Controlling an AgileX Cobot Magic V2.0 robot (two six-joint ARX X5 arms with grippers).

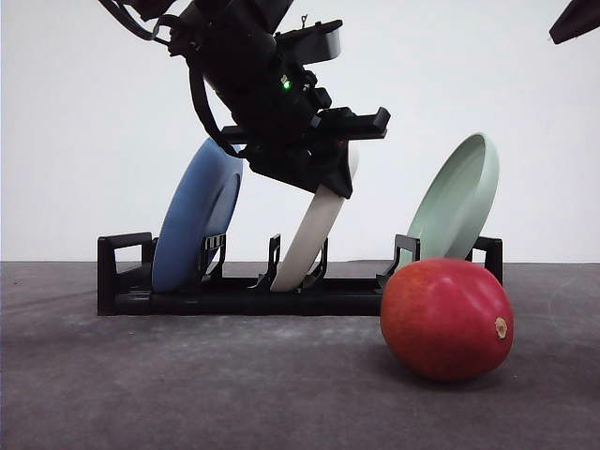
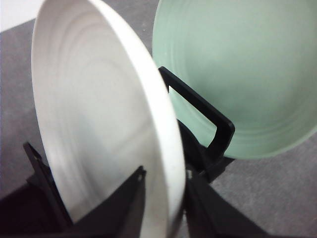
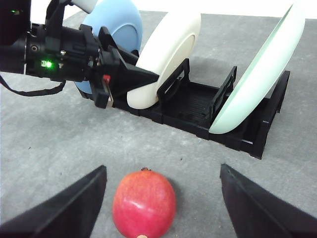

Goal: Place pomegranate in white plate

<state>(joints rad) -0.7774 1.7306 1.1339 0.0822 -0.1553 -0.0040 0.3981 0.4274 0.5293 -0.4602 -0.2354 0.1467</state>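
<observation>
Starting at my left, a black rack (image 1: pixel 234 298) is sitting on the grey table (image 1: pixel 187 394), and a blue plate (image 1: pixel 192 225) is leaning in its leftmost slot. Next along, the white plate (image 1: pixel 314 230) is standing tilted in the middle slot, and my left gripper (image 1: pixel 323 173) is reaching down onto its upper edge. From my left wrist I am seeing the plate's rim (image 2: pixel 171 148) running down between my two dark fingers (image 2: pixel 124 208), one on each face, so my left jaws are closing around the rim with only the plate's thickness between them. My right wrist camera is showing the same: the left gripper (image 3: pixel 131 79) is pressing against the cream plate (image 3: pixel 168 49), with a small green light glowing on its body.

Further right, a pale green plate (image 1: pixel 459 202) is leaning in the last slot, well apart from the white one. In front of that end of the rack, the pomegranate (image 1: pixel 445 319) is lying on the table, its tan nub pointing to the right, touching neither plates nor rack.

My right gripper (image 3: pixel 161 208) is hovering high above the fruit (image 3: pixel 143 206). Its jaws are standing wide apart, one finger (image 3: pixel 69 208) on each side of the pomegranate in the wrist view, clear of it and holding nothing. In the front view a dark piece of my right arm (image 1: pixel 574 21) is showing at the top right corner.
</observation>
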